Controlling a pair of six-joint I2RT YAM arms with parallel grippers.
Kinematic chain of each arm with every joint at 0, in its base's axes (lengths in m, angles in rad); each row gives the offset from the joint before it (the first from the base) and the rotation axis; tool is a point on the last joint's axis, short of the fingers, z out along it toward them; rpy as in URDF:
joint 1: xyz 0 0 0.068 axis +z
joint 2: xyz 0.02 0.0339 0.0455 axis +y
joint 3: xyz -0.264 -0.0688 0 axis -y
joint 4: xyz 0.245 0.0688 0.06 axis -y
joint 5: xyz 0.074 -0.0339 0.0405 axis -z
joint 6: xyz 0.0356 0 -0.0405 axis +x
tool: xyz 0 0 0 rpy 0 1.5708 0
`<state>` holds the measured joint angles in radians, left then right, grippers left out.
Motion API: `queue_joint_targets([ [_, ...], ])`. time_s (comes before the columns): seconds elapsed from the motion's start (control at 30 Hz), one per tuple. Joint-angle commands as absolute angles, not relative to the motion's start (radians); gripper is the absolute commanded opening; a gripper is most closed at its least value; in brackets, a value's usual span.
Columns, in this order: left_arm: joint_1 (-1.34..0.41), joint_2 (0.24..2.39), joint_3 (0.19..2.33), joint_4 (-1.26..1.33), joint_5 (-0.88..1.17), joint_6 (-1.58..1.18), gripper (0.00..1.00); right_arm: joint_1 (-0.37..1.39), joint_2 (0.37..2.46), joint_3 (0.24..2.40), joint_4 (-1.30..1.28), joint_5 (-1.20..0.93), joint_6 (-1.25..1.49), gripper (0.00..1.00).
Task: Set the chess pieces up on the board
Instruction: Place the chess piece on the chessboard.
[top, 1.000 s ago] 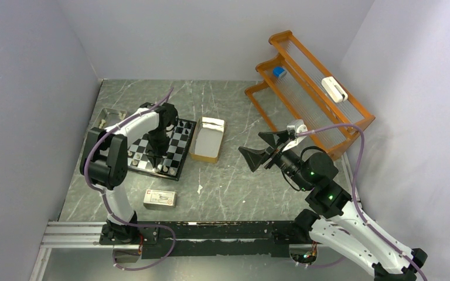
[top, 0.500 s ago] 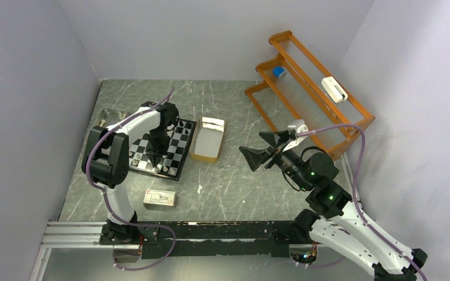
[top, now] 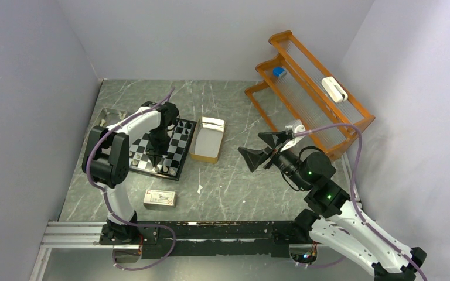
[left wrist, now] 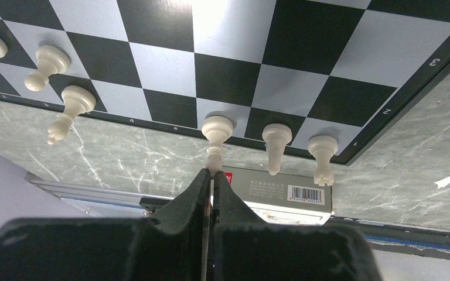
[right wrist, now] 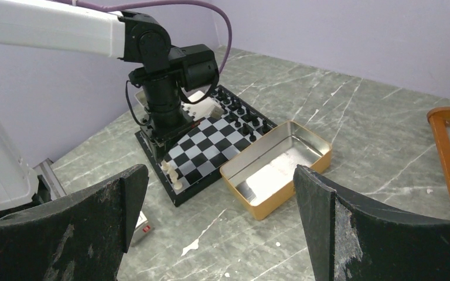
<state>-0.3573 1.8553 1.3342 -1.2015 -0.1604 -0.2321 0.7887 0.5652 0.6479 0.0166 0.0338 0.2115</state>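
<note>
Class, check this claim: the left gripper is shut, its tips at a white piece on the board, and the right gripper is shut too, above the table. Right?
No. The right gripper is open, jaws wide apart, as the right wrist view shows. The rest stands: left gripper shut, tips at a white piece on the board.

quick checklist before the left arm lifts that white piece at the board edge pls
1. Left end effector shut on the head of the white piece: ok.
2. The two neighbouring white pieces stand apart from the fingers: ok.
3. Gripped piece upright on its edge square of the board: ok.
4. Right end effector open and well off the board: ok.
5. Grip firm enough to lift: cannot tell.
6. Destination square for the piece: cannot tell.
</note>
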Motion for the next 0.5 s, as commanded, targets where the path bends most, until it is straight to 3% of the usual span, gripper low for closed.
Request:
queue_joint_targets([
  [0.0, -0.367, 1.867, 1.343, -1.177, -0.156, -0.23, 0.06, 0.79, 0.561, 0.638, 0.034, 0.035, 0.198, 1.0],
  [0.47, -0.367, 1.862, 1.333, -1.16, -0.134, -0.225, 0.05, 0.79, 0.559, 0.634, 0.035, 0.034, 0.203, 1.0],
])
